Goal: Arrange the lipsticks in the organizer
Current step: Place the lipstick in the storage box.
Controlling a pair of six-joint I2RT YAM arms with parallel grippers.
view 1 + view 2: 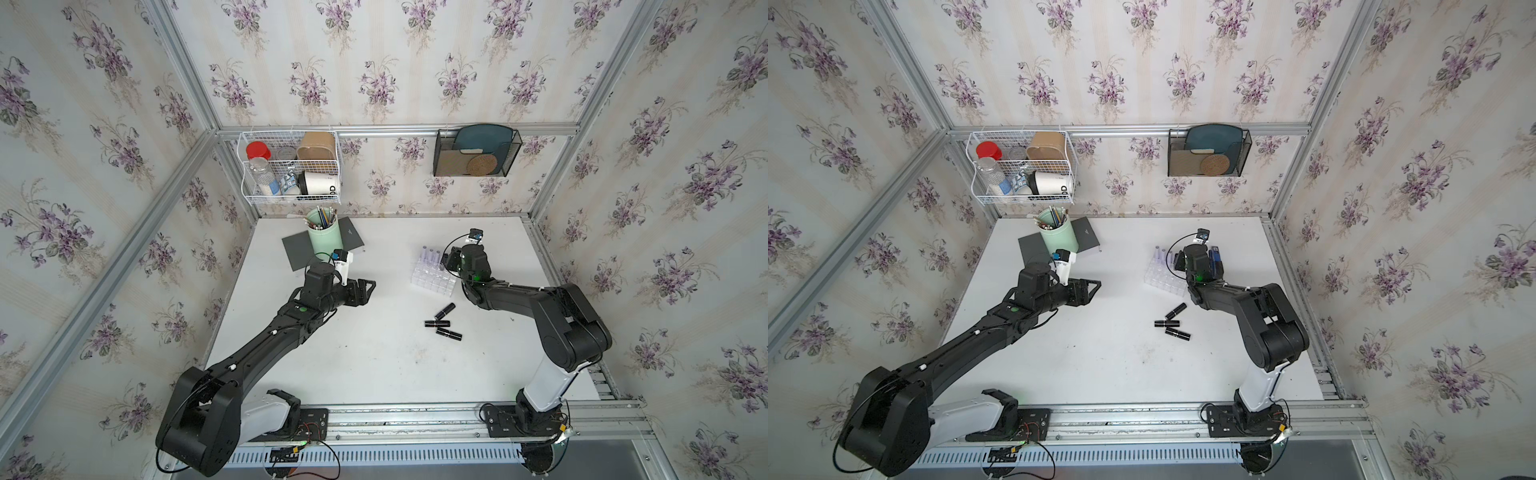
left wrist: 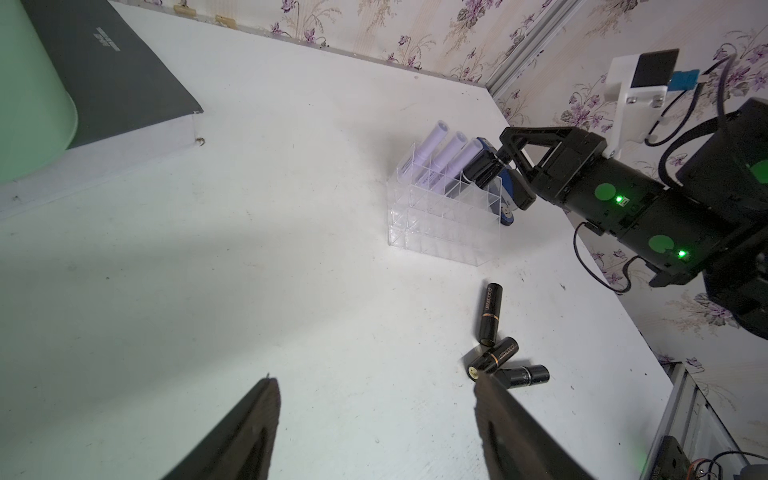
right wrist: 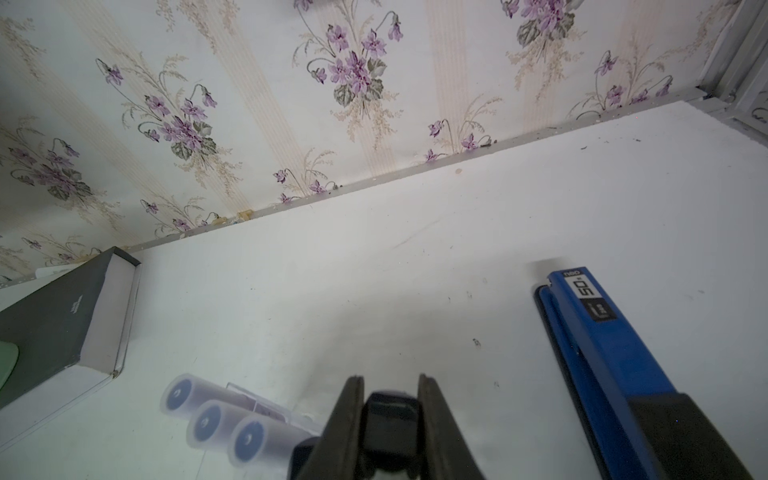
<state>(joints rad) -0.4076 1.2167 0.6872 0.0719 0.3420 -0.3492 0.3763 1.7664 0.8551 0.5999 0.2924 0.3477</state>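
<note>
The clear organizer (image 1: 432, 282) (image 2: 436, 232) stands right of the table's middle. Three lilac lipsticks (image 1: 430, 254) (image 2: 453, 156) (image 3: 212, 419) stand in its back row. My right gripper (image 3: 390, 380) (image 2: 505, 160) is over that row, shut on a black lipstick (image 3: 390, 419) (image 2: 484, 170) next to the lilac ones. Three black lipsticks (image 1: 440, 323) (image 2: 494, 353) lie loose on the table in front of the organizer. My left gripper (image 1: 370, 293) (image 2: 376, 384) hovers open and empty left of them, its fingertips well away from the pile.
A blue stapler (image 3: 602, 353) (image 1: 1214, 255) lies just right of the organizer, beside the right gripper. At the back left a mint-green pen cup (image 1: 324, 239) stands on a dark notebook (image 1: 297, 255). A white wire basket (image 1: 291, 166) and a black mesh holder (image 1: 476, 153) hang on the wall.
</note>
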